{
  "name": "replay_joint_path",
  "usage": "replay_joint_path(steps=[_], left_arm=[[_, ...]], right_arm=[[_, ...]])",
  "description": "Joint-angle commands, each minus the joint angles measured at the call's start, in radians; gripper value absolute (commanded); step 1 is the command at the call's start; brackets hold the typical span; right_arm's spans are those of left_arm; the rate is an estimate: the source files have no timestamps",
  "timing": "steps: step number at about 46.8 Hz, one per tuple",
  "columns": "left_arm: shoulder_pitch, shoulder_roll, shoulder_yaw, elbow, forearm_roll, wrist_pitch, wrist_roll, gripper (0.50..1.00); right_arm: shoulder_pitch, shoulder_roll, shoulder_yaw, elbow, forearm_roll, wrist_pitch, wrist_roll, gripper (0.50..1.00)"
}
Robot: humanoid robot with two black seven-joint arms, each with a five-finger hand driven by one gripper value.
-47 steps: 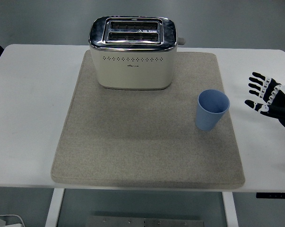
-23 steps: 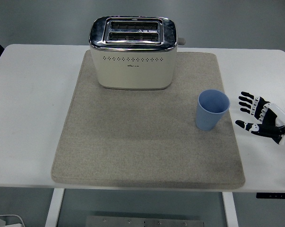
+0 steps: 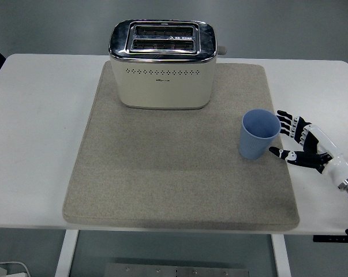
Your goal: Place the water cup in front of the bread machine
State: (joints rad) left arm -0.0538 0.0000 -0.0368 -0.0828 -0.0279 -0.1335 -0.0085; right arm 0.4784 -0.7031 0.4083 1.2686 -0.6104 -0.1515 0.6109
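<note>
- one hand (image 3: 303,144) of mine is in view, the right, fingers spread wide, holding nothing, just beside the blue water cup (image 3: 258,134).
- cup stands upright on the grey mat (image 3: 179,167), near its right edge.
- bread machine (image 3: 161,64) sits at the mat's far side, well apart, on the mat itself.

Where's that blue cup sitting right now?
In the head view, the blue cup stands upright near the right edge of the grey mat, forward and right of the toaster, with the robot's open right hand just beside it.
</note>
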Motion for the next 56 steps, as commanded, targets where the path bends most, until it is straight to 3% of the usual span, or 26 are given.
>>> replay_joint_path(steps=[1,38,56], left_arm=[[0.000,0.000,0.000,0.000,0.000,0.000,0.001,1.000],[0.000,0.000,0.000,0.000,0.000,0.000,-0.001,1.000],[0.000,0.000,0.000,0.000,0.000,0.000,0.001,1.000]], right_arm=[[0.002,0.011,0.000,0.000,0.000,-0.002,0.000,0.917],[0.023,0.070,-0.002,-0.009,-0.026,-0.039,0.000,0.917],[0.025,0.071,-0.002,-0.002,-0.026,-0.025,0.000,0.917]])
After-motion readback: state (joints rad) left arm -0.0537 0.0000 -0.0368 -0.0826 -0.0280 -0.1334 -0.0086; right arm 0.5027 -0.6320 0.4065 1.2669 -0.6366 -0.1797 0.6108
